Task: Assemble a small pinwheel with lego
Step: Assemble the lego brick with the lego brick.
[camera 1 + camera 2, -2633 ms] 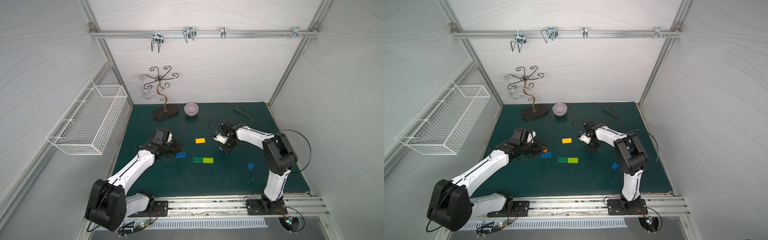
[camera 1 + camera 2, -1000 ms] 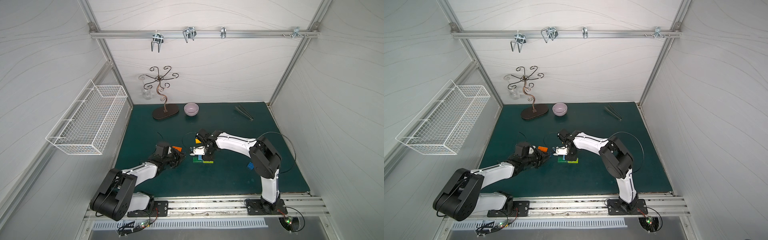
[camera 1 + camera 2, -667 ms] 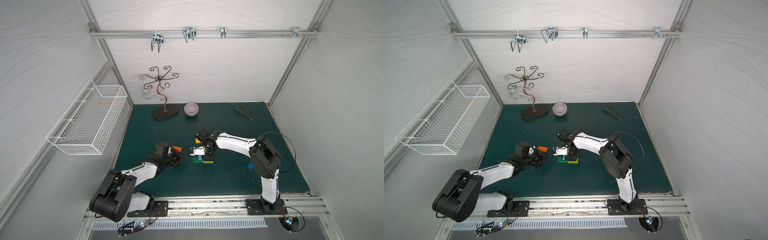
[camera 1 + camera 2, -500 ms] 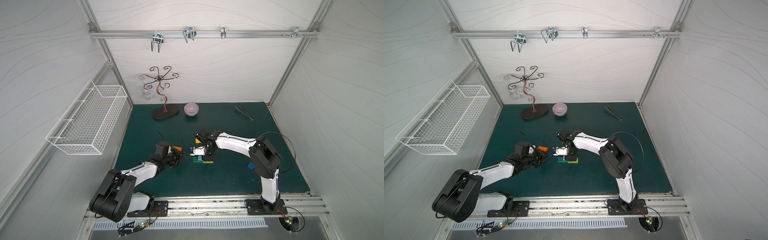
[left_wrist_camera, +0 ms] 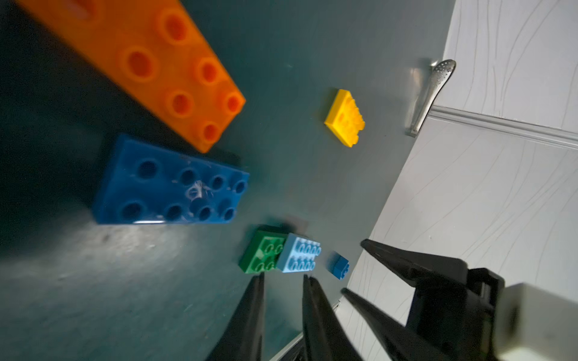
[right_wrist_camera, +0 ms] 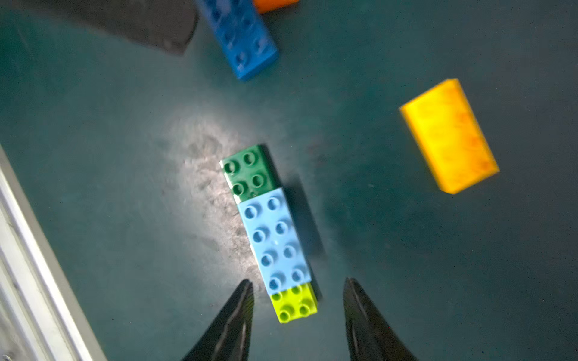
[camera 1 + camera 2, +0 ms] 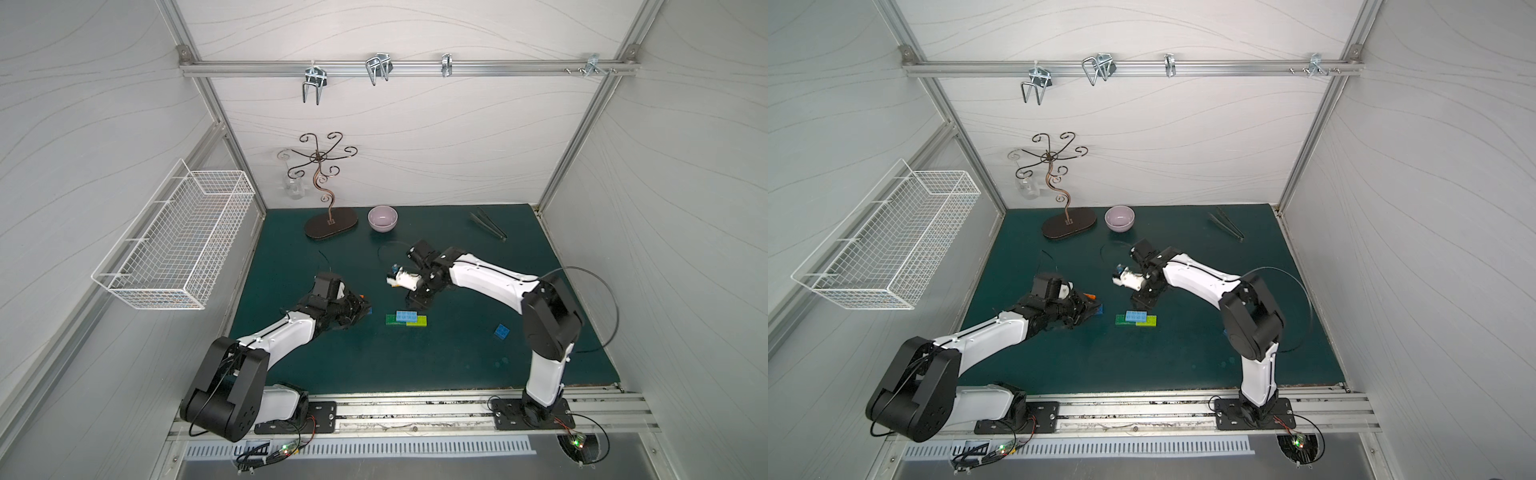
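Partial pinwheel (image 7: 406, 319) lay mid-mat: light blue brick (image 6: 274, 239) bridged green brick (image 6: 247, 170) and lime brick (image 6: 294, 304). The right gripper (image 6: 297, 283) hung open above the lime end, empty; the left gripper (image 5: 283, 276), jaws slightly apart and empty, sat left by the orange brick (image 5: 175, 78). Next probably called for seating a cross arm squarely.

Seven studded plastic bricks (image 7: 406, 319) lie nearer me than the one pale lilac round bowl (image 7: 382, 219): six rectangular (orange brick (image 5: 150, 62), dark blue brick (image 5: 169, 187), yellow brick (image 6: 448, 136), dark green brick (image 6: 247, 172), light blue brick (image 6: 273, 237), lime brick (image 6: 294, 304)) and one small square blue brick (image 7: 502, 332). Beside the bowl stands one curly brown metal stand (image 7: 331, 224); right of the bowl, one pair of metal tongs (image 7: 488, 224); left of it, one white wire basket (image 7: 178, 245). On the rail (image 7: 415, 72) above the bowl, four metal hooks (image 7: 314, 83), I think. Two white-and-black robot arms (image 7: 282, 336).
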Controlling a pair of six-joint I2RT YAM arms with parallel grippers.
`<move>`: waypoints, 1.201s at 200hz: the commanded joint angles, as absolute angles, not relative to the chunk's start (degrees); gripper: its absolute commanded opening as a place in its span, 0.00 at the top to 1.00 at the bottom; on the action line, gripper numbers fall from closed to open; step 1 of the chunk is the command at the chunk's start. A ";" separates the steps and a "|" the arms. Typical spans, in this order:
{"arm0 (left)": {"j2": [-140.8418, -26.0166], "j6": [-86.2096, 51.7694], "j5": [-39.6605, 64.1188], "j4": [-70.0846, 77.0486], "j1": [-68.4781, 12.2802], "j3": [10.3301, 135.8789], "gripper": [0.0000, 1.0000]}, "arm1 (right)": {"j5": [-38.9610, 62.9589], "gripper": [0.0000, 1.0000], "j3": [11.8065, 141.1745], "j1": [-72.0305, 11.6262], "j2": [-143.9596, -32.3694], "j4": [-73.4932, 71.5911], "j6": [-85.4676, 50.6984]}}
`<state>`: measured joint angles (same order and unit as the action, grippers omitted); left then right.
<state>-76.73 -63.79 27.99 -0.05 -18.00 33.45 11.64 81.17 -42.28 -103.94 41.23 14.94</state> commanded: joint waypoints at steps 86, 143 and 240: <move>-94.26 -47.55 31.29 -10.30 -28.65 51.15 0.82 | 23.03 0.88 68.30 -39.54 -100.65 32.94 -35.66; -95.59 -45.97 30.18 -13.41 -28.74 52.08 0.77 | 18.49 0.86 69.70 -41.76 -103.94 35.41 -35.58; -95.78 -45.31 31.81 -12.71 -28.92 51.57 0.80 | 19.35 0.85 70.56 -42.05 -106.50 34.22 -34.80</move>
<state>-94.78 -46.48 30.81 -13.52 -28.77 50.02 19.42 68.77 -41.71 -105.34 33.85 -35.09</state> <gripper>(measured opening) 0.213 0.153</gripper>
